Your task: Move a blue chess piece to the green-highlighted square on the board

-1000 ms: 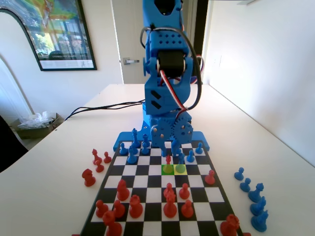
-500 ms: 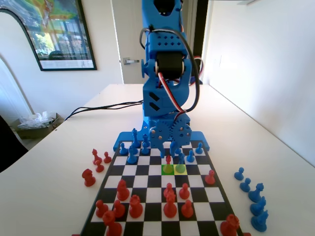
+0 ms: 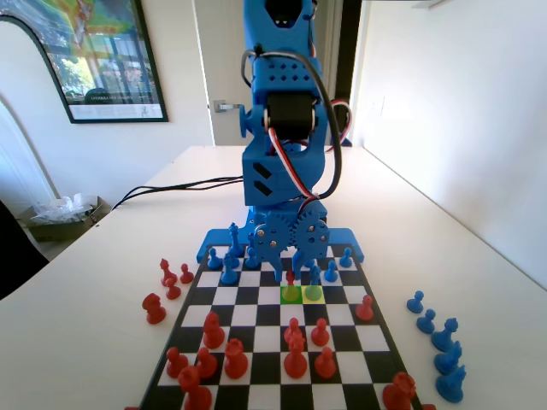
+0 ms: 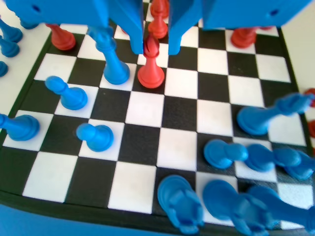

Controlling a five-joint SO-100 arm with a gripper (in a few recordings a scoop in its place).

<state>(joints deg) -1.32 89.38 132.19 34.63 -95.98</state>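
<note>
White counter, chessboard (image 3: 256, 320): hand (image 4: 155, 46) nearly shut astride a red pawn (image 4: 151, 64) on the green-highlighted square (image 3: 292, 293); clearing it looks next.

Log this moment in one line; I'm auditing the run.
gripper: nearly shut, jaws astride red piece top | red piece: on green-highlighted square | blue chess piece: next to red piece, ungripped

No legible text, labels, brands or numbers that I can read in either view. One candidate only: framed poster (image 3: 92, 53) on the wall at ten o'clock in the fixed view, with a pale caption strip along its lower edge, too small and blurred to read.
</note>
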